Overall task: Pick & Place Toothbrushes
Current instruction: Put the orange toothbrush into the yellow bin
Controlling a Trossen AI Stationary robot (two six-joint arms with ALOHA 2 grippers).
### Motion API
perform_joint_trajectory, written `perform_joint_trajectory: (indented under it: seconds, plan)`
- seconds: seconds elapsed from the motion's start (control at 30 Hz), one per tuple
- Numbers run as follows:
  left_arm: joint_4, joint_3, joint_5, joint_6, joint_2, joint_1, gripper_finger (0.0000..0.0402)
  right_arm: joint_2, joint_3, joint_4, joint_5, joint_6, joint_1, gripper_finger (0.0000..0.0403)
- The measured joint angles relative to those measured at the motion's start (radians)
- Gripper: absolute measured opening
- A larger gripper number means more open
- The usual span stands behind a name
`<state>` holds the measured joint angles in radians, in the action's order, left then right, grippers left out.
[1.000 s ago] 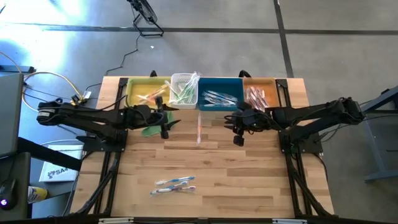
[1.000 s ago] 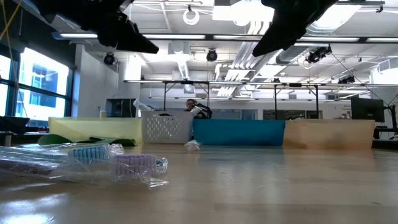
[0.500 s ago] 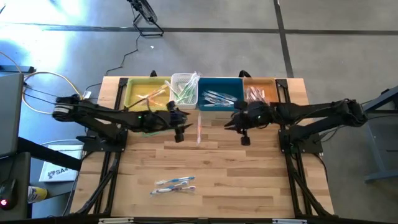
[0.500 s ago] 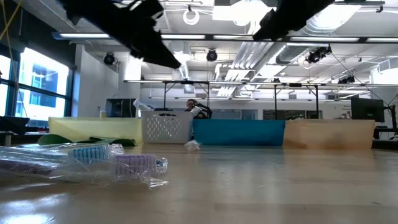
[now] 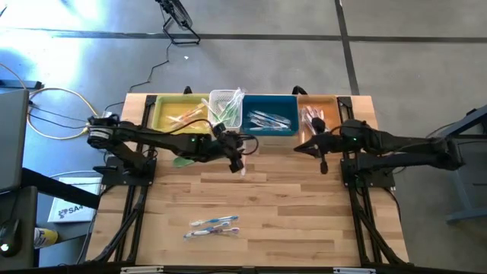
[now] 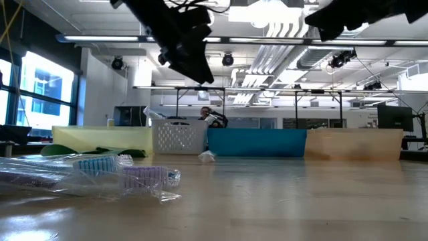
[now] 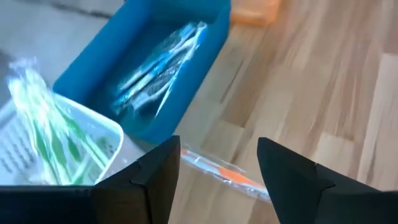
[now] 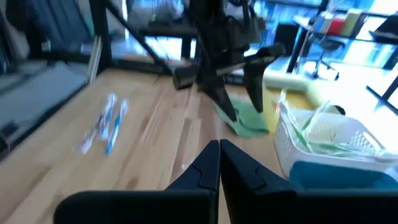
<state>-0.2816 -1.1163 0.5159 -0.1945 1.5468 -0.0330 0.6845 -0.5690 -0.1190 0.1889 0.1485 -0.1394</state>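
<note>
- The wooden desk (image 5: 304, 213) has four bins along its back edge.
- The left gripper (image 5: 237, 163) hangs half open over an orange toothbrush (image 7: 233, 176).
- The right gripper (image 5: 323, 164) is closed tight, holding nothing.

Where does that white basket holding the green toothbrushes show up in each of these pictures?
High view: white basket at the table's far edge, second in the row.
Low view: in the distance, left of centre.
Left wrist view: at the left edge.
Right wrist view: at right.
Shared landmark: the blue bin right beside it.
</note>
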Motion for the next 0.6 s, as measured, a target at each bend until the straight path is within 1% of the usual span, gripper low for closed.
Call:
perform_joint_trajectory:
  seconds: [0.07, 0.13, 0.3, 0.4, 0.53, 0.6]
  plan:
    - [-0.053, -0.045, 0.001, -0.065, 0.024, 0.000, 0.0195, -0.047, 0.064, 0.056, -0.002, -0.041, 0.000, 0.0004]
    - [-0.089, -0.091, 0.000, -0.096, 0.053, 0.000, 0.0181, -0.093, 0.122, 0.094, -0.002, -0.070, 0.000, 0.0003]
    - [-0.087, -0.182, -0.013, -0.101, 0.138, 0.000, 0.0152, -0.155, 0.219, 0.108, -0.003, -0.124, 0.000, 0.0004]
    - [-0.087, -0.241, -0.023, -0.101, 0.192, -0.002, 0.0137, -0.169, 0.252, 0.107, -0.003, -0.152, 0.000, 0.0003]
    - [-0.113, -0.320, -0.027, -0.099, 0.255, -0.025, 0.0115, -0.173, 0.262, 0.109, -0.003, -0.155, 0.000, 0.0004]
    - [-0.193, -0.357, -0.019, -0.104, 0.278, -0.035, 0.0103, -0.173, 0.262, 0.114, -0.003, -0.149, 0.000, 0.0004]
